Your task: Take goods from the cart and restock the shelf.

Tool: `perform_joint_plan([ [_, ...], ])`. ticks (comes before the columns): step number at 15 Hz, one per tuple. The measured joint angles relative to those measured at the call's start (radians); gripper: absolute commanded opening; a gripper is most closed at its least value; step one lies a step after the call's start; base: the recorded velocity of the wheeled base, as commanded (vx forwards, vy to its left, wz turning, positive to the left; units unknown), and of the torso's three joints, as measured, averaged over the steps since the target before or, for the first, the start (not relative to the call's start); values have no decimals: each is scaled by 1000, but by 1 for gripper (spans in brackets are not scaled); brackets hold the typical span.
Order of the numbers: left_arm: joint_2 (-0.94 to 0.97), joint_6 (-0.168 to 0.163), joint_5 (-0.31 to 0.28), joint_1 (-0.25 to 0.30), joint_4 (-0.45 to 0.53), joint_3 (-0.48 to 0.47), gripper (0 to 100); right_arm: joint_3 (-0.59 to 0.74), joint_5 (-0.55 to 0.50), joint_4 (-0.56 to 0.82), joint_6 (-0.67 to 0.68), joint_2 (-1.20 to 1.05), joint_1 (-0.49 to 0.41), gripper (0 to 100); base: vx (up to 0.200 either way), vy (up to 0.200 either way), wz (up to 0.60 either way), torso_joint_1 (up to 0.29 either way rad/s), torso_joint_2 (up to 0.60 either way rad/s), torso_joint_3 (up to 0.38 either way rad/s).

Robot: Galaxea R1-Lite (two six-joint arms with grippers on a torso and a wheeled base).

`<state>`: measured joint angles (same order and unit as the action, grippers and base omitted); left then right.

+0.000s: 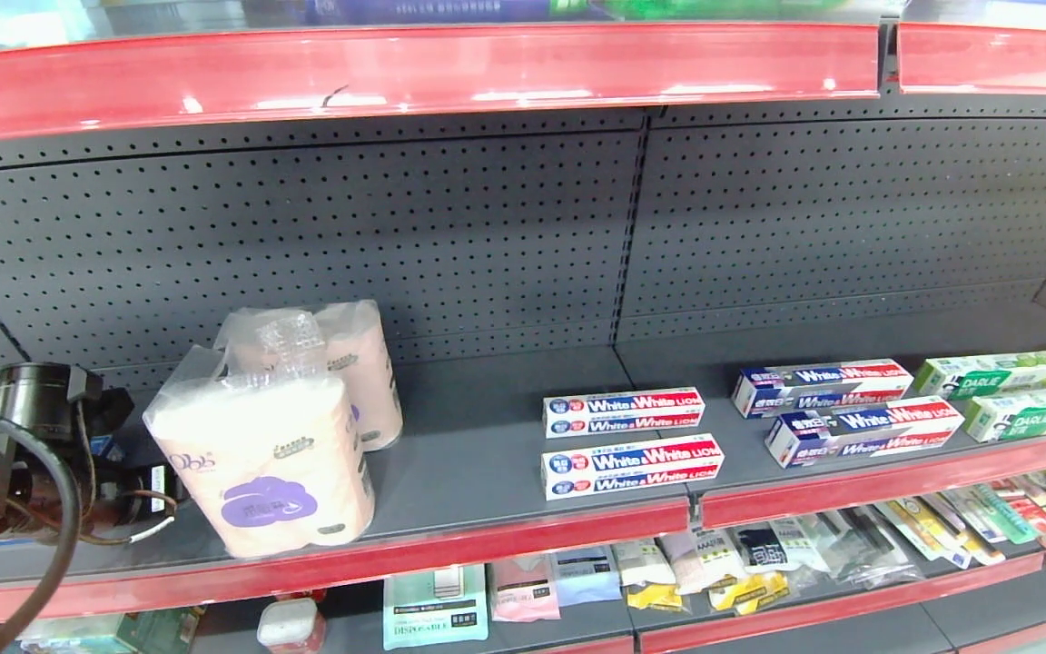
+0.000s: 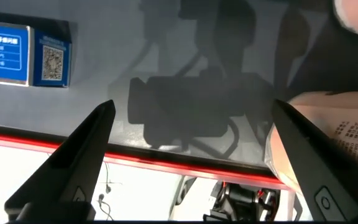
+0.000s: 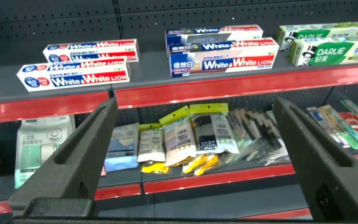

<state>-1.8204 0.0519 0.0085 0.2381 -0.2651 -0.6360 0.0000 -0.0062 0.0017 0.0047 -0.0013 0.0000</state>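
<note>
Shelf (image 1: 505, 391), grey with a red lip, carries two wrapped toilet-paper packs: the front pack (image 1: 264, 463) at the lip, the rear pack (image 1: 360, 368) touching behind it. The left gripper (image 2: 192, 112) is just beside the front pack, fingers spread, grasping nothing. A blue box (image 2: 23, 53) lies on the shelf near it. Red-and-white toothpaste boxes (image 1: 623, 411) lie flat to the right, with green boxes (image 1: 995, 372) beyond. The right gripper (image 3: 196, 106), spread and empty, faces the toothpaste. Its wrist view also takes in the packets (image 3: 185, 140) on the tier below.
</note>
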Motion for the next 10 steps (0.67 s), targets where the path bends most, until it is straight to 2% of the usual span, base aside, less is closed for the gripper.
perform_joint_plan([
  [10, -9, 0, 1, -34, 0, 0, 100, 0, 0, 0, 0, 0, 0, 100, 0, 0, 0, 0, 0, 0],
])
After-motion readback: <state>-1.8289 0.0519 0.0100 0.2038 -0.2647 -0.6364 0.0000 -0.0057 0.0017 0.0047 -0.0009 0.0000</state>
